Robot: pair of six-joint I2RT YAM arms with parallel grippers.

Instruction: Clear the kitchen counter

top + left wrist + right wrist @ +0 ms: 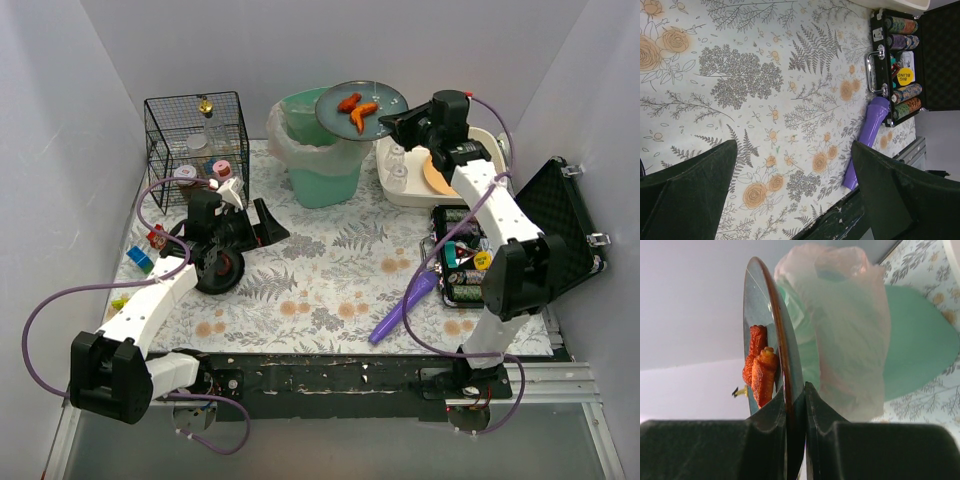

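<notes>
The kitchen counter (320, 270) carries a fern-and-flower cloth. My right gripper (398, 122) is shut on the rim of a grey-blue plate (385, 98), which it holds in the air over the green bin (325, 175). Two orange food pieces (357, 110) lie on the plate. In the right wrist view the plate (767, 315) is seen edge-on between the jaws of the gripper (795, 390), with the food (760, 367) on its left face. My left gripper (265, 225) hangs open over the counter's left half, nothing between its fingers (700, 190).
The bin has a clear bag liner (850, 330). A wire basket (195, 135) with bottles stands back left. A white basin (440, 180) sits back right. An open black case of chips (465, 260) and a purple flashlight (405, 305) lie right. Small toy blocks (140, 258) lie left.
</notes>
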